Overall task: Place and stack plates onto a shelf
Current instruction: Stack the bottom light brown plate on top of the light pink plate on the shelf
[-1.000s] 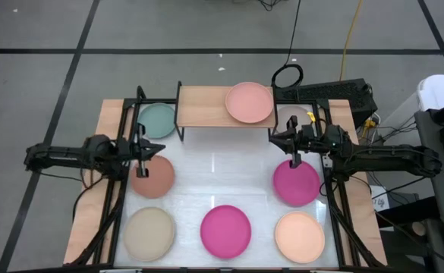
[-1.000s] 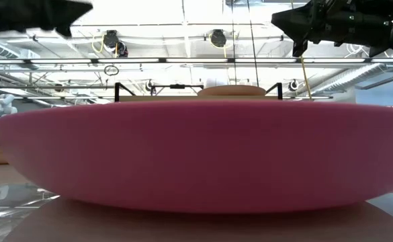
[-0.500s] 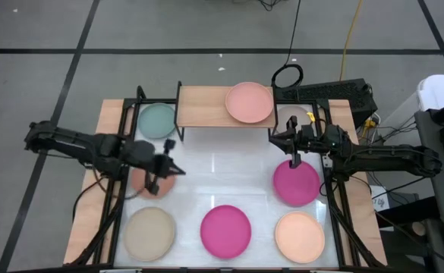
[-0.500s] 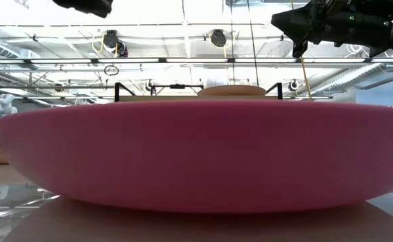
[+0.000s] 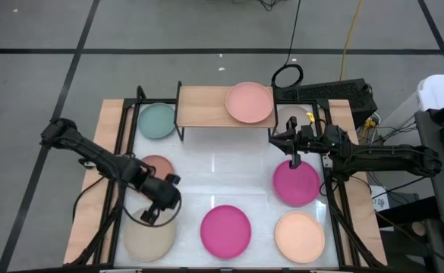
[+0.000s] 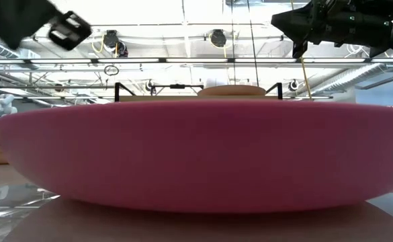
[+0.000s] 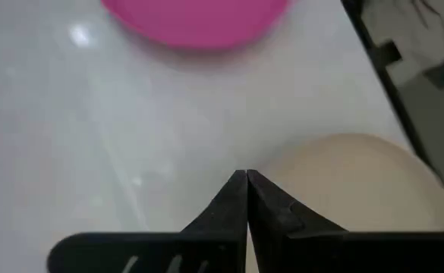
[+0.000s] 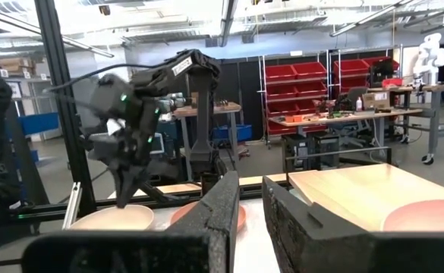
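Observation:
Several round plates lie flat on the white table: teal, terracotta, beige, two magenta and peach. A pink plate lies on the right half of the wooden shelf. My left gripper hangs shut above the far rim of the beige plate, well above the table in the low view. My right gripper hovers narrowly open over the far edge of the right magenta plate, touching nothing.
The shelf stands at the table's far edge between black frame posts. Bare white table lies in the middle between the plates. The near magenta plate fills the low view. A black cable coil lies beyond the shelf.
My left gripper has swung from above the terracotta plate toward the table's near edge and a little right, turning as it went, and now hangs over the beige plate's far rim. The terracotta plate is still partly covered by the arm. No plate has moved.

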